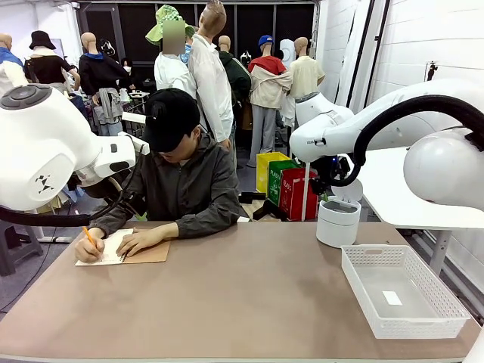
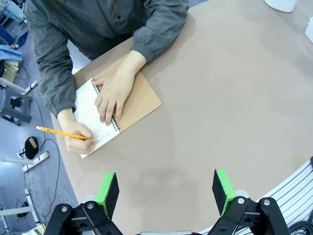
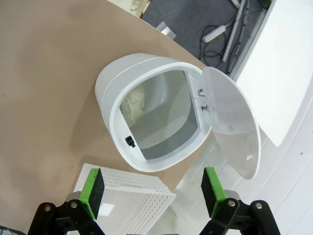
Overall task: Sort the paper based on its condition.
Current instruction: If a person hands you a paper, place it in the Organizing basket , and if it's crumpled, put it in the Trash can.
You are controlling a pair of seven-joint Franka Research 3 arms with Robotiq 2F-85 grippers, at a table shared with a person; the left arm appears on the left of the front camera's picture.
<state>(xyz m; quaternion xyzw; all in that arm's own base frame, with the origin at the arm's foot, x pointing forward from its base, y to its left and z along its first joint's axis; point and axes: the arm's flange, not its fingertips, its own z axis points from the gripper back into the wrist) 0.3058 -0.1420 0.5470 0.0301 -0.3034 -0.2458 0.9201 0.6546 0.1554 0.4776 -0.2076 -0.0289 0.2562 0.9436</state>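
No loose sheet of paper lies on the table [image 1: 249, 295]. A wrinkly pale shape [image 3: 131, 105] inside the white bin [image 3: 146, 117] looks like a crumpled wad of paper, though I cannot be sure. My right gripper [image 3: 151, 193] hangs open straight above that bin, whose lid [image 3: 230, 122] is swung back. My left gripper [image 2: 166, 193] is open too, with nothing between its fingers, over bare table short of the person's notebook [image 2: 144, 100]. The person writes on its white page [image 2: 90, 115] with a yellow pencil [image 2: 58, 132], the other hand flat on the notebook.
The white bin [image 1: 338, 223] stands at the far right of the table. In front of it is a white perforated basket [image 1: 378, 249] with a small white label on its floor. The person sits at the far left, with the notebook [image 1: 147, 253] in front.
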